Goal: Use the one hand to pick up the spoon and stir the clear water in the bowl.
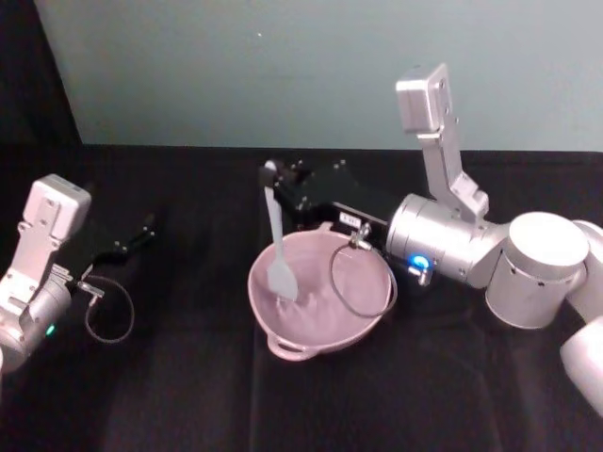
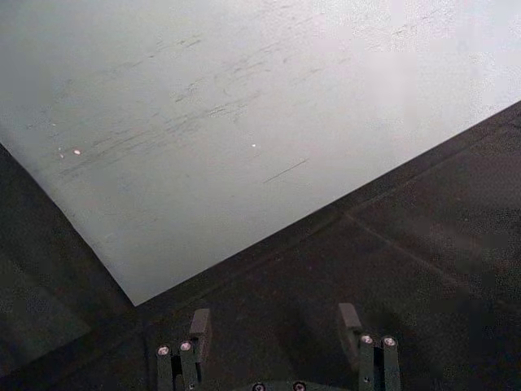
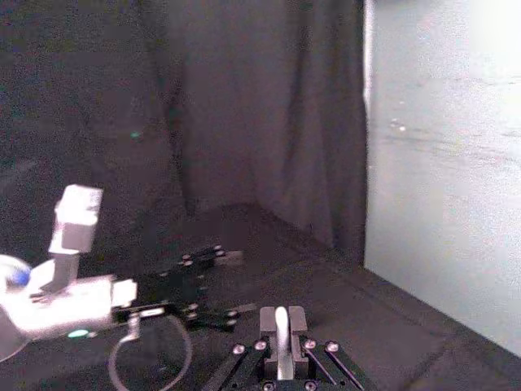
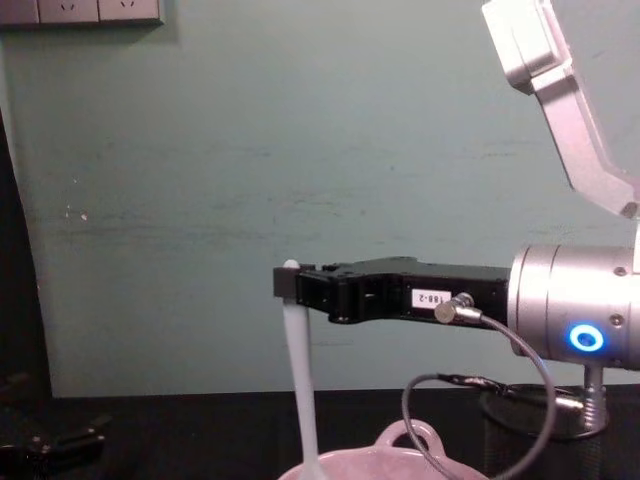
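My right jaws clamp the spoon [image 1: 275, 235] at its top, upright so its head reaches into the bowl [image 1: 316, 325] to stir; left jaws parked apart

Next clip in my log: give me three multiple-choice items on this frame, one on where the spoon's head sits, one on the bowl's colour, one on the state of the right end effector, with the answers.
1. Where is the head of the spoon?
A. inside the bowl
B. flat on the table
C. lifted clear above the bowl

2. What colour is the bowl?
A. black
B. pale pink
C. green

3. What is the state of the right end effector?
A. open, holding nothing
B. shut on the spoon
C. shut on the bowl's rim

Answers: 1 A, the head view shows the flat head down within the bowl's wall. 2 B, its wall and loop handle are pink. 3 B, the chest view shows the handle's top clamped at its tip, with the spoon hanging nearly upright.

The left end effector sits open at the table's left.
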You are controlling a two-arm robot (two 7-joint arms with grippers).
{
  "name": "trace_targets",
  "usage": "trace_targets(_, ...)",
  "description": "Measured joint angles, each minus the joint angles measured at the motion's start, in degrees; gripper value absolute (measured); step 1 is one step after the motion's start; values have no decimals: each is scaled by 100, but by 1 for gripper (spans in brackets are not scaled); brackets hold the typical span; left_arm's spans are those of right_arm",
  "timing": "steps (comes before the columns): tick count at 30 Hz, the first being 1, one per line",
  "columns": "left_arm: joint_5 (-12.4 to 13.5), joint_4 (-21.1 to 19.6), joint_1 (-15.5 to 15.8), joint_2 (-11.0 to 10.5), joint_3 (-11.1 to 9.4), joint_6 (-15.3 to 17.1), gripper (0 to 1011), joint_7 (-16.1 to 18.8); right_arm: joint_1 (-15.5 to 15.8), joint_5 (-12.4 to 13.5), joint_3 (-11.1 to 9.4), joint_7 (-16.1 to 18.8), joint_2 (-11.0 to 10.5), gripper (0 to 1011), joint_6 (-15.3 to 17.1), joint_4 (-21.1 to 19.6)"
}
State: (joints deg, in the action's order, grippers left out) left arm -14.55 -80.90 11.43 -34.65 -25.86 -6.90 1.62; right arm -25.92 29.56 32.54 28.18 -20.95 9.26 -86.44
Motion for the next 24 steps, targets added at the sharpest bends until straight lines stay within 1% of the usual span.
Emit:
trace_targets(1,0,0,0,0,0,0,1011,0,-65,1,-27,-6,35,96,-39,131)
trace_targets(2,0,0,0,0,0,0,1011,0,-65,1,-27,-6,35,96,-39,131)
trace_targets(5,0,0,0,0,0,0,1011,0,-164,-8,-107,-42,62,96,-104,367)
trace_targets(9,0,0,0,0,0,0,1011,0,-189,-22,-221,-122,17,97,-127,457)
trace_targets(13,0,0,0,0,0,0,1011,0,-146,-54,-346,-209,-84,96,-128,450)
trace_targets(17,0,0,0,0,0,0,1011,0,-39,-58,-495,-282,-215,96,-116,336)
trace_targets(21,0,0,0,0,0,0,1011,0,45,-66,-559,-293,-300,96,-73,208)
trace_targets(24,0,0,0,0,0,0,1011,0,91,-83,-567,-293,-350,96,-29,121)
